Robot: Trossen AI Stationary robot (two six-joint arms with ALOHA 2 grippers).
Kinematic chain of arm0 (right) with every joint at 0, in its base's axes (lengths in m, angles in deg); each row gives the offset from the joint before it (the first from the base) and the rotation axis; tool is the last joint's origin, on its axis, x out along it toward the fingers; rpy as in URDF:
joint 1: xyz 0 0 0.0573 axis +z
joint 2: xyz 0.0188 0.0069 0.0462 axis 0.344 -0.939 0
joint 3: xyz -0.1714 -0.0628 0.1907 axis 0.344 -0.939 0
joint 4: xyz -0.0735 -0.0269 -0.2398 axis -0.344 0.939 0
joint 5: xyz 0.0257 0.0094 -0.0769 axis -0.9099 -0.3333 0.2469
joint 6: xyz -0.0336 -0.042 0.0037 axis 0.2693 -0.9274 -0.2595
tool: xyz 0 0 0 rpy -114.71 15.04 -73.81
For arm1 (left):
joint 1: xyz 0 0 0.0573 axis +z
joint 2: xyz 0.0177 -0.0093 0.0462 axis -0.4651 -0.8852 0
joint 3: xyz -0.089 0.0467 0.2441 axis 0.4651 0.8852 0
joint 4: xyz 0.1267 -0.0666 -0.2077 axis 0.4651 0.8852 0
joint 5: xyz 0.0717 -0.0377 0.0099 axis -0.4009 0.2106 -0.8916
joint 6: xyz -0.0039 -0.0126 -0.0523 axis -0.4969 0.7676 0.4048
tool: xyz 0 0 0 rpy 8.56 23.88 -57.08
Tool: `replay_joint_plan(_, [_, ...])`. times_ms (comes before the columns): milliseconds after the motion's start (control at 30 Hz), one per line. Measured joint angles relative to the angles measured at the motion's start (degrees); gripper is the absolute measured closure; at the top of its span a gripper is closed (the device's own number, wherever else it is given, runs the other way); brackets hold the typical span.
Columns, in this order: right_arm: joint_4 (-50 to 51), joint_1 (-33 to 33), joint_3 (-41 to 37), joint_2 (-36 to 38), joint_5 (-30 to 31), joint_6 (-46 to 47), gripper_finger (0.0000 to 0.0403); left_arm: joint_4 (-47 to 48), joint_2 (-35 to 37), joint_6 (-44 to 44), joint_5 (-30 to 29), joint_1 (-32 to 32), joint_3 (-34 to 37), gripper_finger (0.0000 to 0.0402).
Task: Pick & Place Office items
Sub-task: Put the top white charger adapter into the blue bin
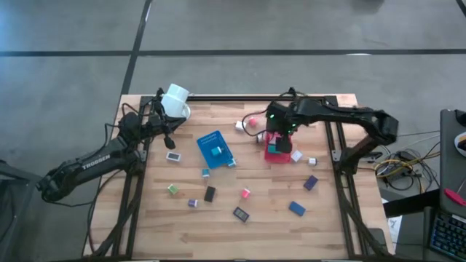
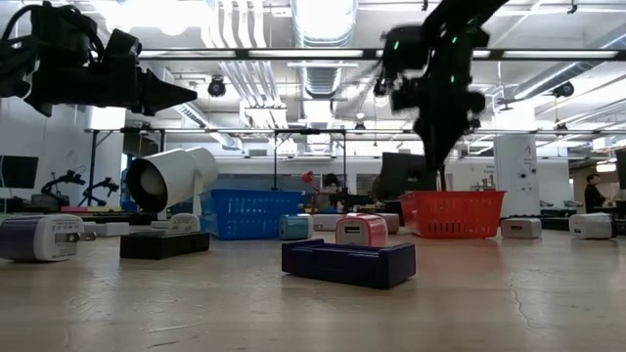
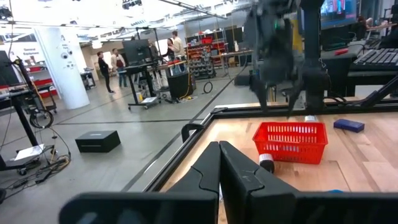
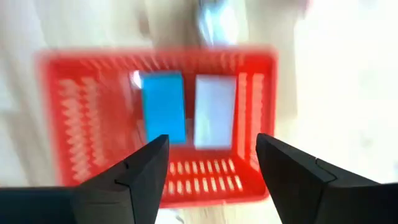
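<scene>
The right gripper (image 4: 211, 165) is held over the red basket (image 1: 276, 155), its fingers spread apart with nothing between them. Two items are seen lying side by side inside that basket: one blue block (image 4: 163, 106) and one white block (image 4: 215, 111). The left gripper (image 3: 219, 163) is raised at the far left of the table (image 1: 342, 218), just beside the white mug (image 1: 175, 100), with its fingers pressed together and empty.

One blue basket (image 1: 216, 148) is placed near the table's middle, left of the red one, with a teal item inside it. About a dozen small office items are scattered over the wood: a white charger-like block (image 1: 172, 156) at the left, a green cube (image 1: 172, 189), a purple cube (image 1: 193, 203), a black block (image 1: 210, 193), a pink cube (image 1: 246, 193), a dark block (image 1: 241, 214), two dark blue blocks (image 1: 311, 183) at the right, and a small white cube (image 1: 312, 161) just right of the red basket.
</scene>
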Motion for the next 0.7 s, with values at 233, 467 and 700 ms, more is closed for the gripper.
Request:
replay_joint_plan(233, [-29.39,-1.38,-12.40,21.99,-13.90,0.03,0.0188,0.46,0.00,-0.02,0.00,0.00,0.00,0.0387])
replay_joint_plan(467, [-55.53,-1.39,-30.99,45.61,-15.37,2.21,0.0207,0.86,-0.02,-1.31,-0.13,0.02,0.00,0.0390])
replay_joint_plan(700, [-80.74,-1.43,-48.86,57.64,-14.83,6.97,0.0286,0.85,0.04,-2.40,-1.59,0.02,-0.32,0.0393])
